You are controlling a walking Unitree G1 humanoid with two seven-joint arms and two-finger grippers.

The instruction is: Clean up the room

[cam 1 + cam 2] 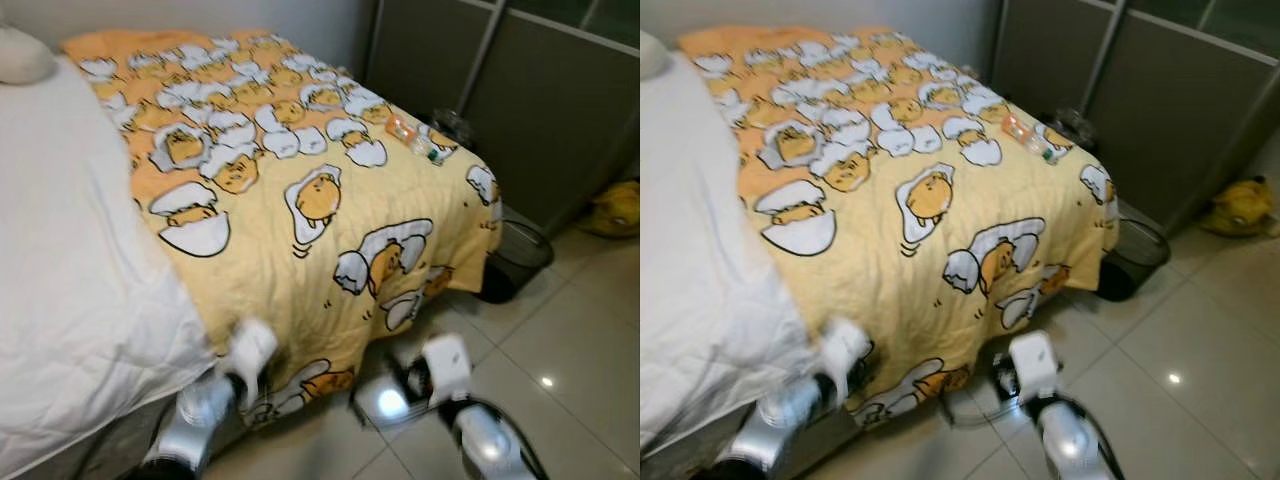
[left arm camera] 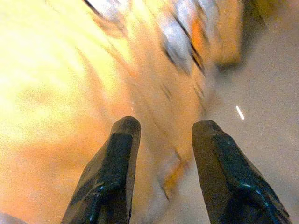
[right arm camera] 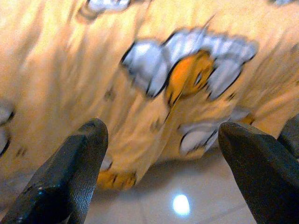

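The left gripper (image 2: 161, 175) hangs low at the foot edge of the bed, its two black fingers spread with nothing between them, the yellow blanket blurred just beyond the tips. The right gripper (image 3: 163, 172) sits beside it over the tiled floor (image 1: 560, 360), fingers spread wider still and also empty, pointing at the blanket's hanging edge. In the head views both wrists show as blurred white-and-silver shapes at the bottom, left (image 1: 245, 352) against the blanket drape, right (image 1: 445, 365) just off the bed's corner.

Outward from there, the yellow cartoon-egg blanket (image 1: 300, 200) covers the bed's right half and a white duvet (image 1: 60, 250) the left. The one loose thing on it is a small clear plastic bottle (image 1: 415, 140) with an orange label, lying on its side near the far right corner of the bed, well away from both grippers. Its long axis seems to run diagonally, roughly along the bed's right edge. It lies forward and to the right, so the right arm is the nearer one.

A dark mesh wastebasket (image 1: 515, 258) stands on the floor just past that corner, beside the grey wardrobe doors (image 1: 520, 90), and a yellow plush toy (image 1: 615, 208) lies on the floor further right. The bottle looks the likely first pick, though reaching it probably needs steps toward that corner
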